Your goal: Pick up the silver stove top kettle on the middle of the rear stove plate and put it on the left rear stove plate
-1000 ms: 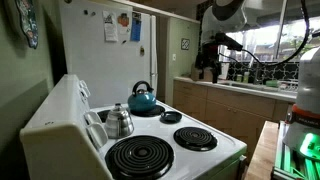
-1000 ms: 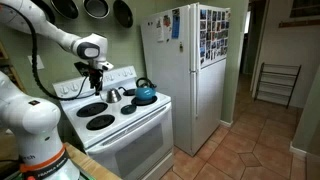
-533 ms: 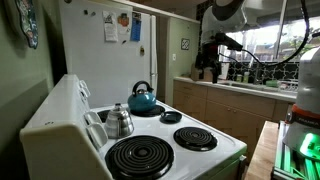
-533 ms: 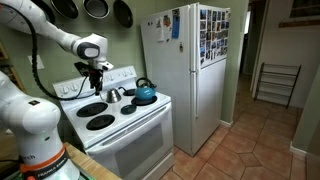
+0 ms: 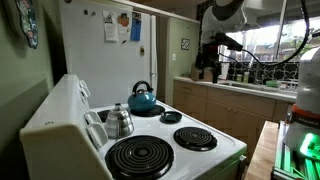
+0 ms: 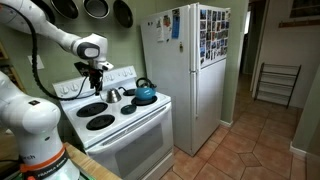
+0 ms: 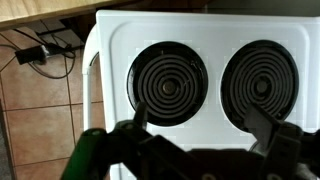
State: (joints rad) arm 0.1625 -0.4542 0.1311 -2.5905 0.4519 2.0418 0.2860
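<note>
The silver stove top kettle [image 5: 118, 121] stands at the rear middle of the white stove, by the back panel; it also shows in an exterior view [image 6: 115, 94]. The left rear stove plate [image 5: 140, 157], a large black coil, is bare in both exterior views [image 6: 92, 108] and in the wrist view [image 7: 262, 82]. My gripper [image 6: 98, 72] hangs open and empty well above the stove's left burners, apart from the kettle. In the wrist view its two fingers [image 7: 205, 125] are spread over the white stove top. The kettle is partly in the wrist view.
A teal-blue kettle [image 5: 141, 98] sits on the right front burner, next to the silver one. The left front coil [image 7: 167, 82] is bare. A white fridge [image 6: 185, 70] stands right of the stove. Pans [image 6: 95, 8] hang above.
</note>
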